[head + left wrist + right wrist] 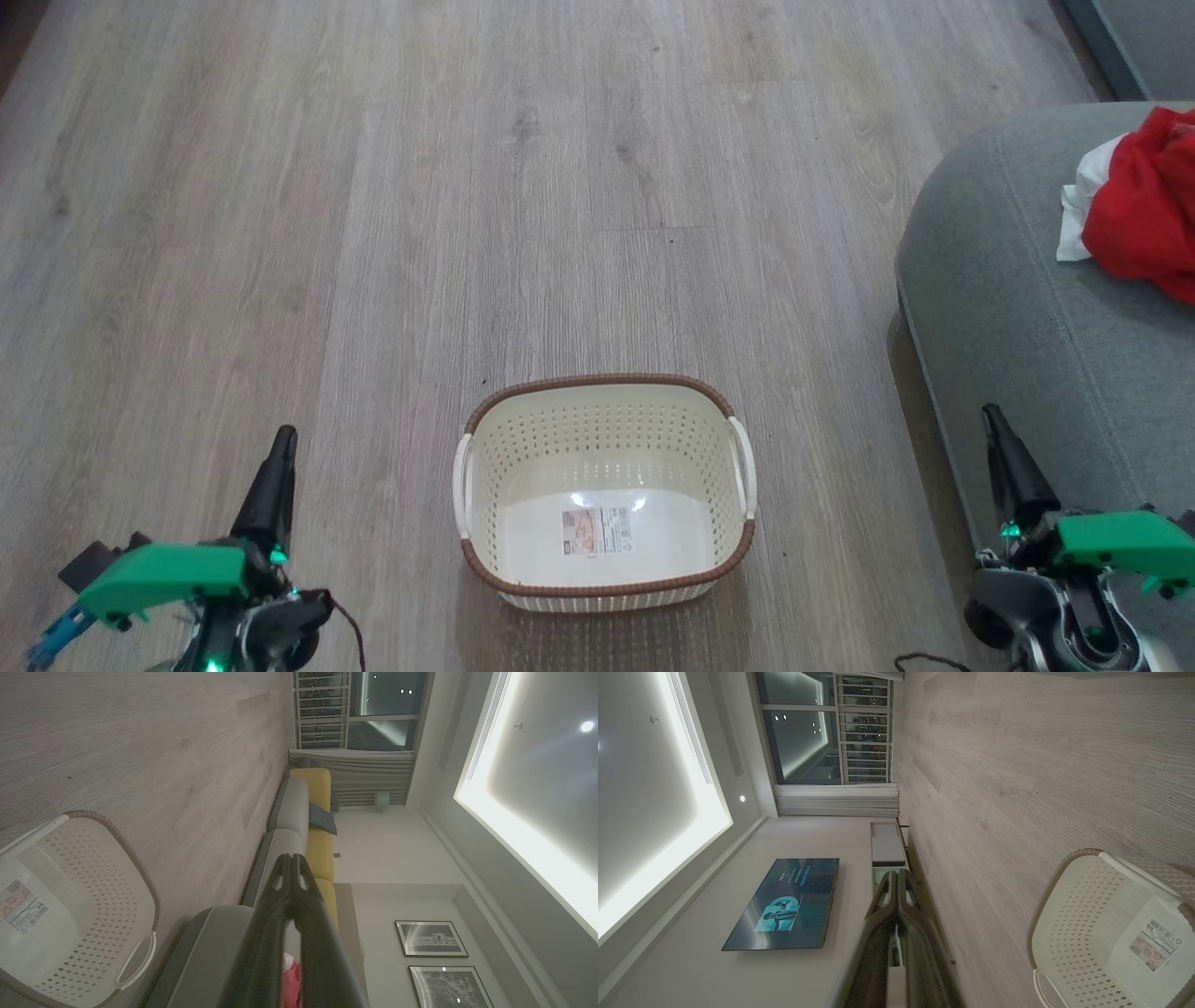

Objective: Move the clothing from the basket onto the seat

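Red clothing (1144, 219) on seat (1008, 308) in head view, television (784, 903) from right wrist

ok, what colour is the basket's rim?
Brown, woven-look, on the cream perforated basket; clearest in the head view.

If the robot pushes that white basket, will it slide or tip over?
Probably slide: the basket is empty, thin perforated plastic, so likely light, and the wood-look floor looks smooth. Tipping seems unlikely, since it sits wide and low. Its walls may flex a little.
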`<state>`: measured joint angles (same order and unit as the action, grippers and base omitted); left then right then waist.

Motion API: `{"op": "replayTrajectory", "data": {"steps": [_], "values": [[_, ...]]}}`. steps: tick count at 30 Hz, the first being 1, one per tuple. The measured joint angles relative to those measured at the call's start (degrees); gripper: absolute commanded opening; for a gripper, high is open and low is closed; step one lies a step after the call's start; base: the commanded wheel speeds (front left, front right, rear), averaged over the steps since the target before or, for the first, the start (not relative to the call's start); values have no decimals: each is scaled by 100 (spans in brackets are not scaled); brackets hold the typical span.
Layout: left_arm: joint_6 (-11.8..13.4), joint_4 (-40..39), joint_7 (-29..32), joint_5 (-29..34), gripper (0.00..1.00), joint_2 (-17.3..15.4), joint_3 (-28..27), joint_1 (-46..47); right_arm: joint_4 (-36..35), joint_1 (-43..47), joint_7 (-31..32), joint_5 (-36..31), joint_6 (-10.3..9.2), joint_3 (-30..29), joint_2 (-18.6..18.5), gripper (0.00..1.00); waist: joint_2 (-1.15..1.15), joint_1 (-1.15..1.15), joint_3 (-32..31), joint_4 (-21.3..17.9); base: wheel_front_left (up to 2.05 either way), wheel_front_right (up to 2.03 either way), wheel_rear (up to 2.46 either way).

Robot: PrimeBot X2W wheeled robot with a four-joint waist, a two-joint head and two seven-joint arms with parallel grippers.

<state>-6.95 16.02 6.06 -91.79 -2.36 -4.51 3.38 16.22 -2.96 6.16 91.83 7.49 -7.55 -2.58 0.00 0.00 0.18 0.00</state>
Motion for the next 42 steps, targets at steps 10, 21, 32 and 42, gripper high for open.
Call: {"op": "replayTrajectory", "data": {"steps": [10,21,32,42], "values": [[0,0,0,0,0,0,0,0,0,0,0,-1,0,0,0,0,0,0,0,0,0,0,0],[0,0,0,0,0,0,0,0,0,0,0,0,0,0,0,0,0,0,0,0,0,0,0],[0,0,0,0,0,0,0,0,0,0,0,0,0,0,0,0,0,0,0,0,0,0,0],[0,0,0,0,0,0,0,0,0,0,0,0,0,0,0,0,0,0,0,0,0,0,0]]}}
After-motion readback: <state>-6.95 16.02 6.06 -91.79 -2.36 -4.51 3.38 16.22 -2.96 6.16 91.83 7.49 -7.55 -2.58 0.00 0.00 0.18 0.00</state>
